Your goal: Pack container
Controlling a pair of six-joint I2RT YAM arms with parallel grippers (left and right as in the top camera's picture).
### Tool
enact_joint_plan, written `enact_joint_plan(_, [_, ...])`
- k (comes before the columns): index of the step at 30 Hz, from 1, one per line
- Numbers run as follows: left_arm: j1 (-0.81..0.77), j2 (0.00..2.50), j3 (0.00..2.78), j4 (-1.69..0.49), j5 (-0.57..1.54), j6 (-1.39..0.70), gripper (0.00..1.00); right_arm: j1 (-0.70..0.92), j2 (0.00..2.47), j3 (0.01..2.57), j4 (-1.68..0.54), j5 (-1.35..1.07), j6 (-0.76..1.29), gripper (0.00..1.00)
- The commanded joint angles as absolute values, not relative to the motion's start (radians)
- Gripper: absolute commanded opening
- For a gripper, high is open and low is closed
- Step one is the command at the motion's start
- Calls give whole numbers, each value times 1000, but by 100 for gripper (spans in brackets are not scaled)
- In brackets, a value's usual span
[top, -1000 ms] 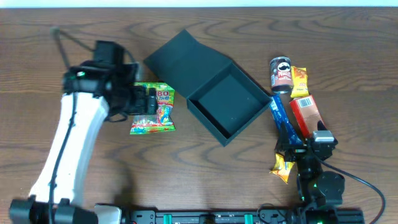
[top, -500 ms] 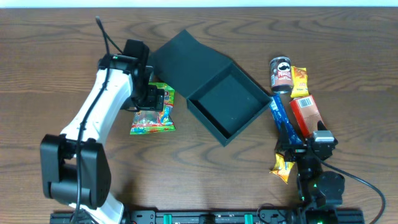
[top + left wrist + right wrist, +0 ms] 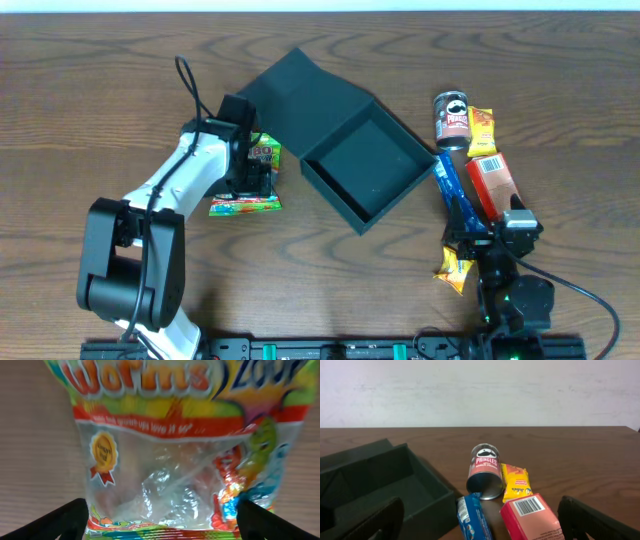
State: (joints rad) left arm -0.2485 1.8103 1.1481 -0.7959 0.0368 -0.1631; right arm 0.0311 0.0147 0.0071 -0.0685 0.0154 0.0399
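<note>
The container (image 3: 372, 172) is a dark square box lying open mid-table, its flap lid (image 3: 300, 92) folded back to the upper left; in the right wrist view the container (image 3: 375, 485) sits at the left. A colourful gummy worms bag (image 3: 245, 205) lies flat just left of it. My left gripper (image 3: 258, 168) hovers over that bag. Seen from the left wrist, the bag (image 3: 175, 460) fills the frame and the left gripper (image 3: 162, 525) is open, one finger on each side of the bag's lower edge. My right gripper (image 3: 492, 238) rests open near the front edge, and the right gripper (image 3: 487, 522) has nothing between its jaws.
Right of the container lie a Pringles can (image 3: 452, 120), a yellow snack pack (image 3: 482, 125), an orange-red carton (image 3: 490, 185), a blue biscuit pack (image 3: 455, 195) and another yellow pack (image 3: 455, 268). The can (image 3: 484, 477) and carton (image 3: 532, 517) lie ahead of the right gripper.
My left arm has swung to the right and its gripper has settled over the gummy bag. The right arm and the snacks have not moved.
</note>
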Motion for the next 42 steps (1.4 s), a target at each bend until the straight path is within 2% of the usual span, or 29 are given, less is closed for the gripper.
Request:
enact_joint_plan(1, [-268, 1784, 1145, -789, 14, -187, 95, 26, 12, 6, -74, 19, 28, 99])
enact_joint_plan(4, [-327, 1698, 1145, -790, -31, -189, 95, 26, 12, 6, -74, 19, 28, 99])
enact_joint_plan(10, [-637, 1480, 1145, -867, -234, -307, 95, 26, 12, 6, -74, 19, 28, 99])
enact_joint_plan(14, [-776, 1424, 1145, -900, -234, -497, 95, 26, 12, 6, -74, 19, 28, 99])
enact_joint_plan(17, [-823, 1392, 1146, -895, -206, -547, 95, 26, 12, 6, -74, 19, 28, 99])
enact_joint_plan(25, [-764, 1131, 1148, -902, -210, -547, 95, 26, 12, 6, -74, 19, 28, 99])
enact_joint_plan(30, [-638, 879, 1148, -1015, -317, -583, 95, 26, 12, 6, -74, 19, 28, 99])
enact_joint_plan(35, [-535, 780, 1160, -1044, -313, -347, 95, 26, 12, 6, -74, 19, 28, 99])
enact_joint_plan(39, [-472, 771, 1248, -1103, -284, -288, 95, 25, 12, 6, -39, 49, 29, 99])
enact_joint_plan(42, [-465, 771, 1312, -1126, -254, -218, 95, 26, 11, 10, 63, 39, 118, 99])
